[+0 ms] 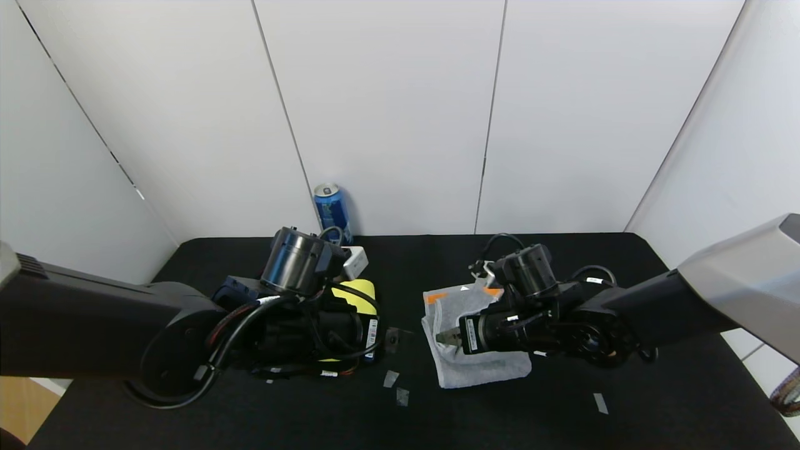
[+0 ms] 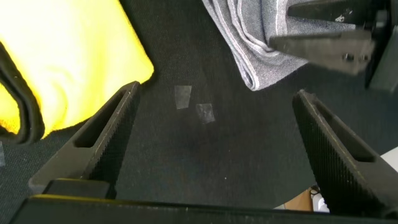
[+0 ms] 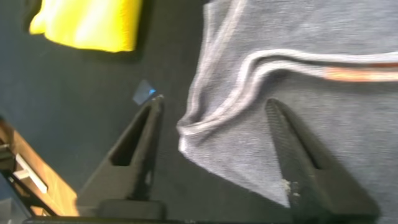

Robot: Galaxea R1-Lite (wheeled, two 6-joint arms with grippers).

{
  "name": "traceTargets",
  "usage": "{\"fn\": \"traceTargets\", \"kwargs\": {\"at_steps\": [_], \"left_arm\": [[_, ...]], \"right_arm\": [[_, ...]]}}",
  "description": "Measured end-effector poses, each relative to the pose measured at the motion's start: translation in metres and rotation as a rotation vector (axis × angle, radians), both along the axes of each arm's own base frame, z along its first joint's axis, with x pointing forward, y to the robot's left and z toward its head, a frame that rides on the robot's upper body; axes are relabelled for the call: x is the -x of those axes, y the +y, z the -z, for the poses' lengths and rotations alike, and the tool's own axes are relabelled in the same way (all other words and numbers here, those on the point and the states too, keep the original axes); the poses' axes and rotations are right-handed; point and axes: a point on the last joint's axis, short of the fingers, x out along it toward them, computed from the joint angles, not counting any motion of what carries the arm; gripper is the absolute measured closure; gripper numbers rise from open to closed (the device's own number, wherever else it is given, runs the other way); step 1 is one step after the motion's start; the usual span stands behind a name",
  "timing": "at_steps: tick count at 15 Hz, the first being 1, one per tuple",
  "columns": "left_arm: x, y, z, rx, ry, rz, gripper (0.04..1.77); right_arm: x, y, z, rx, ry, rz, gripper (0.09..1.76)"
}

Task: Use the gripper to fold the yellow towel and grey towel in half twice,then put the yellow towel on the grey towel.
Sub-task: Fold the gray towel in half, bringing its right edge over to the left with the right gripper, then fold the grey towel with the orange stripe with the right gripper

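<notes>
The yellow towel (image 1: 357, 294) lies folded on the black table, mostly hidden under my left arm; it also shows in the left wrist view (image 2: 74, 62) and in the right wrist view (image 3: 93, 22). My left gripper (image 1: 392, 340) is open and empty over bare table between the two towels (image 2: 217, 92). The grey towel (image 1: 478, 369) lies folded at centre right, with orange marks (image 1: 434, 298) at its far edge. My right gripper (image 1: 447, 337) is open just above the towel's left folded edge (image 3: 215, 101), with a corner of the towel (image 3: 205, 130) between the jaws.
A blue can (image 1: 331, 212) stands at the back wall. Small tape pieces (image 1: 390, 378) lie on the table in front of the towels, and another (image 1: 600, 403) lies front right.
</notes>
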Motion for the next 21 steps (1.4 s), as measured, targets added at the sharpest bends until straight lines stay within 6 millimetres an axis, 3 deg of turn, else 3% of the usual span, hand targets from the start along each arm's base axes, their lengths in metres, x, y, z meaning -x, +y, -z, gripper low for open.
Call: {"fn": "traceTargets", "kwargs": {"at_steps": [5, 8, 18, 21], "left_arm": [[0.000, 0.000, 0.000, -0.001, 0.001, 0.001, 0.09], [0.000, 0.000, 0.000, -0.002, 0.001, 0.003, 0.09], [0.002, -0.001, 0.000, -0.002, -0.001, 0.006, 0.09], [0.001, 0.000, -0.001, 0.000, -0.003, 0.005, 0.09]], "right_arm": [[0.013, 0.015, -0.012, -0.016, -0.024, -0.049, 0.40], [0.010, 0.007, -0.024, -0.030, -0.047, -0.029, 0.32], [-0.027, -0.082, -0.049, -0.005, -0.073, 0.192, 0.19], [-0.032, -0.096, -0.050, 0.001, -0.076, 0.224, 0.17]]}}
